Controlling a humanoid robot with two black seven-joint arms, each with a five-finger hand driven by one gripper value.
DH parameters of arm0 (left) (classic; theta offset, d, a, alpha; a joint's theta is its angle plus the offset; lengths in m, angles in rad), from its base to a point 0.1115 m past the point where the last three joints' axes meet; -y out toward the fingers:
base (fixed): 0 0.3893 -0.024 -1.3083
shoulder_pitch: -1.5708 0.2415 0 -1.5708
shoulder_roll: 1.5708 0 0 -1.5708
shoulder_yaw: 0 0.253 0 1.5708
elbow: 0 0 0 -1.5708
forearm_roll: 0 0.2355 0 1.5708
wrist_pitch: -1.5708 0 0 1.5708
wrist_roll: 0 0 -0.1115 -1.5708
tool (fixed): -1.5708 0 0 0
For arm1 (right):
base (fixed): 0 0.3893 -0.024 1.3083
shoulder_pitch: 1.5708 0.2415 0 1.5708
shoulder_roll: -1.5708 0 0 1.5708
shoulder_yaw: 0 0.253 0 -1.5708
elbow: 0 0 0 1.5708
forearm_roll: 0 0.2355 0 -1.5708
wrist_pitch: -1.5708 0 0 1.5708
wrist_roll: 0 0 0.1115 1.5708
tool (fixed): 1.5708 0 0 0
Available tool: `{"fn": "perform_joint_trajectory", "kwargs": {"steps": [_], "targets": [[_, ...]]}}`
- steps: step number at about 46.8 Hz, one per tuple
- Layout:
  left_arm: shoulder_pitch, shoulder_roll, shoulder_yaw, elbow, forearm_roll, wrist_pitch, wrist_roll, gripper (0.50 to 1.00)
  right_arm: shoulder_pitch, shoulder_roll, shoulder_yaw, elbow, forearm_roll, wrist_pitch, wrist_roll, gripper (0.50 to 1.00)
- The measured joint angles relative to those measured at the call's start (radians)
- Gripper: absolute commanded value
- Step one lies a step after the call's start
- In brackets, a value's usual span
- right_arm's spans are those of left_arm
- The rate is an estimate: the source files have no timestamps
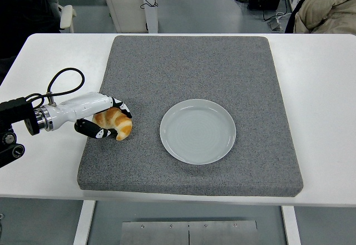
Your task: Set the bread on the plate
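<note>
Now my left hand [103, 120] is wrapped around the croissant [114, 122] at the left side of the grey mat [194, 61], fingers round its far side and thumb against its near side, so I can lift it toward the empty plate [197, 131] beside it.

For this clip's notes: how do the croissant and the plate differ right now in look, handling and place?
The golden-brown crescent croissant is small and lumpy; the pale grey round plate is broad, flat and smooth. The left hand has its fingers curled around the croissant; nothing touches the plate, which holds nothing. The croissant lies near the grey mat's left edge, the plate nearer its middle. Both rest on that mat.
</note>
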Motion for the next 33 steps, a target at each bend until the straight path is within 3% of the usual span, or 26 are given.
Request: {"fn": "perform_joint_trajectory", "kwargs": {"steps": [11,15,19,25,33], "targets": [[-0.055,0.012,-0.040,0.000,-0.027,-0.008,-0.003,0.537,0.000,0.000,0.000,0.000,0.000,0.000,0.000,1.000],[-0.068,0.017,-0.076,-0.002,-0.034,-0.012,-0.030,0.534,0.000,0.000,0.000,0.000,0.000,0.000,0.000,1.000],[-0.083,0.028,-0.115,-0.002,-0.034,-0.038,-0.060,0.533,0.000,0.000,0.000,0.000,0.000,-0.001,0.000,1.000],[-0.119,0.034,-0.158,-0.003,-0.032,-0.095,-0.064,0.533,0.000,0.000,0.000,0.000,0.000,0.000,0.000,1.000],[-0.151,0.024,-0.180,-0.011,-0.030,-0.115,-0.064,0.533,0.000,0.000,0.000,0.000,0.000,0.000,0.000,1.000]]}}
